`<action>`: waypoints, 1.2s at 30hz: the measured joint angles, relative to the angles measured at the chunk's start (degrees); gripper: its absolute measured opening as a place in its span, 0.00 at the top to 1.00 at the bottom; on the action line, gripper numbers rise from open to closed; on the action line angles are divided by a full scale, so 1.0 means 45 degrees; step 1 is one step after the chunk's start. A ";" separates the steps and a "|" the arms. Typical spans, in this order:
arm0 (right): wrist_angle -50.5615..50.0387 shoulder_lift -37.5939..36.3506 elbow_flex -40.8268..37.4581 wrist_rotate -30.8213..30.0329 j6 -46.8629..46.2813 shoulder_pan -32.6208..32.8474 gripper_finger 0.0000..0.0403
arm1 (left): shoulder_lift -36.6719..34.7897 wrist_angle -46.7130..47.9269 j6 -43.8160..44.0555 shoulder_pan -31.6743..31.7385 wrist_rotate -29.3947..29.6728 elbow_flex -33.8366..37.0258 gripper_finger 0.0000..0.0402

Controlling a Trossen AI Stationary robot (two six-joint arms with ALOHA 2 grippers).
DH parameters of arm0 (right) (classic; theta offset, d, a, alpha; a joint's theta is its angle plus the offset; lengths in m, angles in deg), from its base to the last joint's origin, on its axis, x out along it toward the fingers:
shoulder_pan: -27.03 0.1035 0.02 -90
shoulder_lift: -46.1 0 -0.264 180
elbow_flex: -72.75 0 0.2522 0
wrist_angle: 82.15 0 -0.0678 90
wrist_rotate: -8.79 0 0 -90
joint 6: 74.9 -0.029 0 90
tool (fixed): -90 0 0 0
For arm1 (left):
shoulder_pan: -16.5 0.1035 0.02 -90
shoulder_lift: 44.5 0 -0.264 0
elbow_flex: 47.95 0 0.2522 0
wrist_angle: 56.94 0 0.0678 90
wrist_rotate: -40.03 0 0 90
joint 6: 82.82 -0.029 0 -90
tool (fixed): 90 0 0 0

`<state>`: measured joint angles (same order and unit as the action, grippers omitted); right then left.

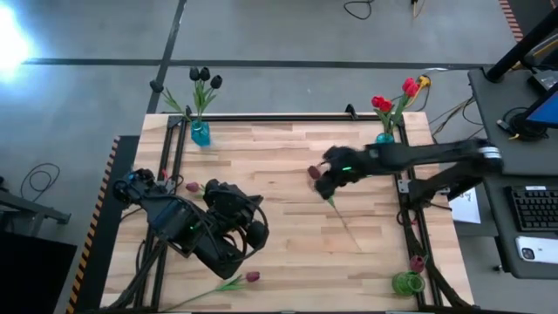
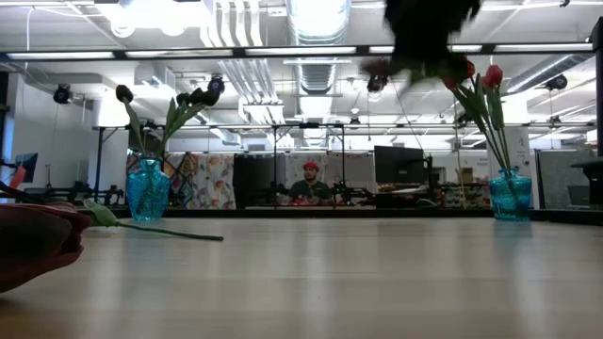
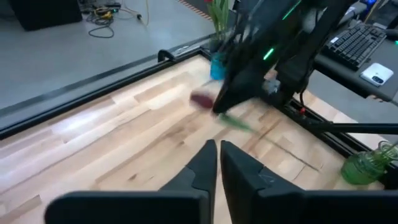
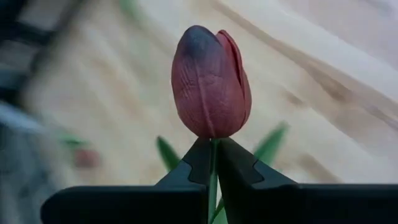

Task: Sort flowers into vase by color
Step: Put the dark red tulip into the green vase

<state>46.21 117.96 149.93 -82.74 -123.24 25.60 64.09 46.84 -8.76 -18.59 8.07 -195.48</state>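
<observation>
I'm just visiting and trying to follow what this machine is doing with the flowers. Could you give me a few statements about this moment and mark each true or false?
1. The right tool is shut on a maroon tulip by its stem. True.
2. The blue vase at the far left holds red tulips. False: it holds black tulips; the red tulips stand in the far right blue vase.
3. The left tool carries a flower. False: its fingers are shut with nothing between them.
4. A green vase stands at the near right corner. True.
5. No flowers lie on the table. False: a loose tulip lies near the front edge.
</observation>
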 joint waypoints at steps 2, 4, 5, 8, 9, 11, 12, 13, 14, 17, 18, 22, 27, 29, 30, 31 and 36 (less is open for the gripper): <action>0.0247 -0.1153 0.0508 -0.0056 -0.0206 0.0492 0.97 | 0.0000 -0.0030 -0.0008 0.0000 -0.0040 0.0000 0.99; 0.0794 -0.2106 0.1103 -0.0004 0.0080 0.1036 0.97 | 0.0000 -0.0352 -0.0367 0.0000 -0.0318 0.0000 0.99; 0.1049 -0.2529 0.1428 0.0041 0.0337 0.1351 0.97 | 0.0000 -0.0654 -0.0701 0.0000 -0.0541 0.0000 0.99; 0.1693 -0.3490 0.2459 0.0435 0.0950 0.2246 0.98 | 0.0000 -0.2571 -0.2614 0.0024 -0.1566 0.0000 1.00; 0.1852 -0.3668 0.2804 0.0598 0.1183 0.2505 0.98 | 0.0000 -0.3495 -0.3548 0.0024 -0.2013 0.0002 1.00; 0.2263 -0.3860 0.3495 0.1112 0.1686 0.2985 0.98 | 0.0094 -0.5634 -0.5621 0.0023 -0.2947 0.0019 1.00; 0.2565 -0.3878 0.3836 0.1387 0.1900 0.3218 0.98 | 0.0170 -0.6653 -0.6649 0.0011 -0.3373 0.0024 1.00; 0.2972 -0.3868 0.4147 0.1641 0.2058 0.3439 0.98 | 0.0263 -0.7662 -0.7627 0.0000 -0.3812 0.0028 1.00; 0.3465 -0.3795 0.4420 0.1940 0.2339 0.3684 0.98 | 0.0354 -0.8616 -0.8527 0.0000 -0.4285 0.0037 1.00; 0.5678 -0.3492 0.5081 0.3185 0.3386 0.4553 0.98 | 0.0637 -1.1309 -1.1239 0.0000 -0.5691 0.0044 1.00; 0.6365 -0.3381 0.5243 0.3578 0.3658 0.4851 0.98 | 0.0766 -1.2285 -1.1949 0.0000 -0.6173 0.0044 1.00; 0.7681 -0.3052 0.5909 0.5314 0.4690 0.5659 0.98 | 0.1278 -1.5090 -1.3627 -0.0006 -0.7196 0.0044 1.00; 0.7335 -0.3338 0.6206 0.7660 0.4988 0.6171 0.98 | 0.1954 -1.7182 -1.4328 -0.0063 -0.7218 0.0044 1.00; 0.6509 -0.3699 0.6179 0.8054 0.5148 0.6327 0.98 | 0.2163 -1.7465 -1.4264 -0.0063 -0.7228 0.0044 1.00; 0.6066 -0.3858 0.6137 0.8085 0.5363 0.6406 0.98 | 0.2220 -1.7466 -1.4125 -0.0058 -0.7224 0.0047 1.00; 0.5675 -0.3971 0.6061 0.8079 0.5644 0.6506 0.98 | 0.2254 -1.7471 -1.3983 -0.0058 -0.7152 0.0049 1.00; 0.4786 -0.3972 0.5266 0.8108 0.6515 0.7237 0.98 | 0.2288 -1.7568 -1.3615 -0.0058 -0.6033 0.0049 1.00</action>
<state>67.75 100.09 173.63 -46.25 -93.92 58.16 74.39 -32.22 -70.02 -18.85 -19.08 -195.26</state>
